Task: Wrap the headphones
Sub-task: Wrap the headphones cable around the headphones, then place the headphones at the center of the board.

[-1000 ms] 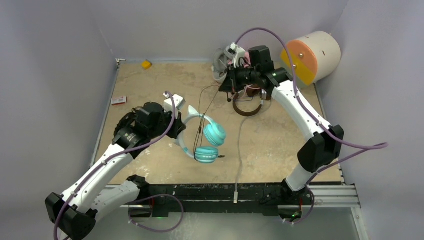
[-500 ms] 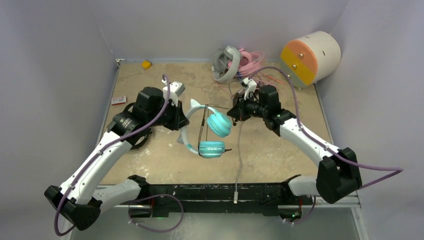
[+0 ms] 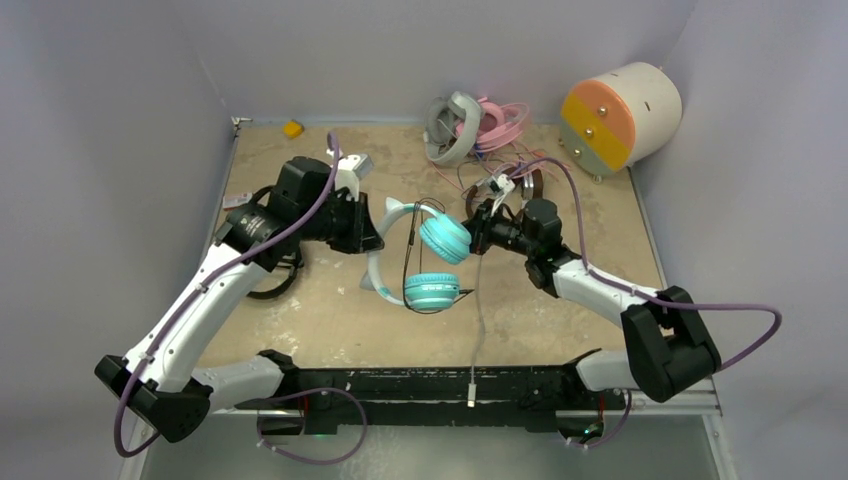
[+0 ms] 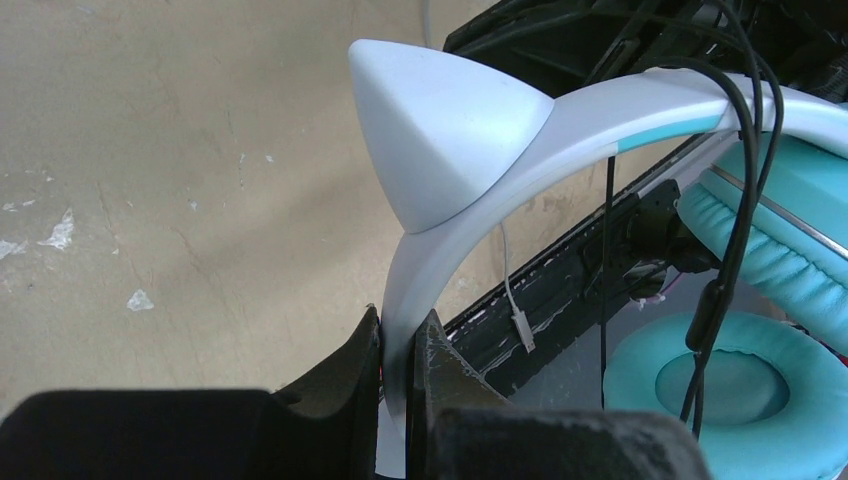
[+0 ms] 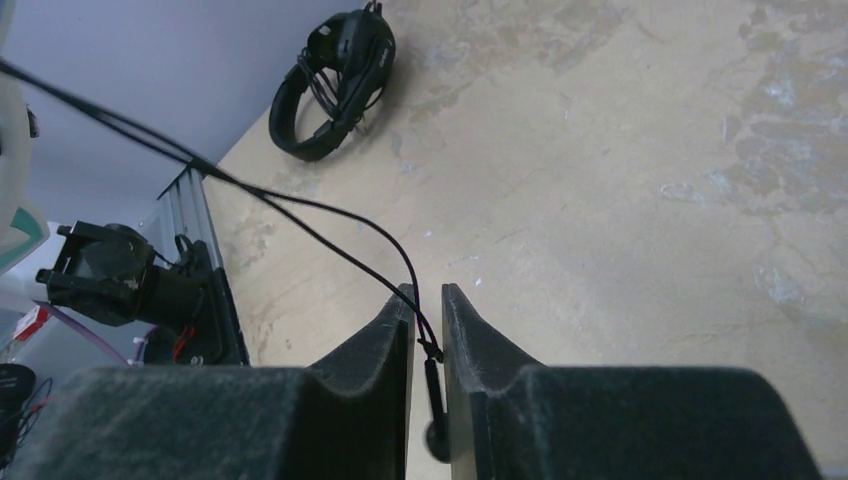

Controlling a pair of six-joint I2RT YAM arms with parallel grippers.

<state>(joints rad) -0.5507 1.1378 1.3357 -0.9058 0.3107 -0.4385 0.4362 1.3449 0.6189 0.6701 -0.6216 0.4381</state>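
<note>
After the right arm swung in from the far edge of the tabletop point(image 3: 560, 330), its jaws barely part around the cable point(image 5: 120, 125), grip uncertain; left jaws clench the headphones point(image 3: 445, 238) by the band point(image 4: 600, 115) mid-tabletop, another wrap seemingly next

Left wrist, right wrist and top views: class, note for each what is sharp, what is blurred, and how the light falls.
Left wrist view: the left gripper is a dark blur, the teal-and-white headphones sharper. Right wrist view: the right gripper is blurred too, the thin cable and black headphones crisper. Top view: even, diffuse light, soft shadows on the table, no glare.
</note>
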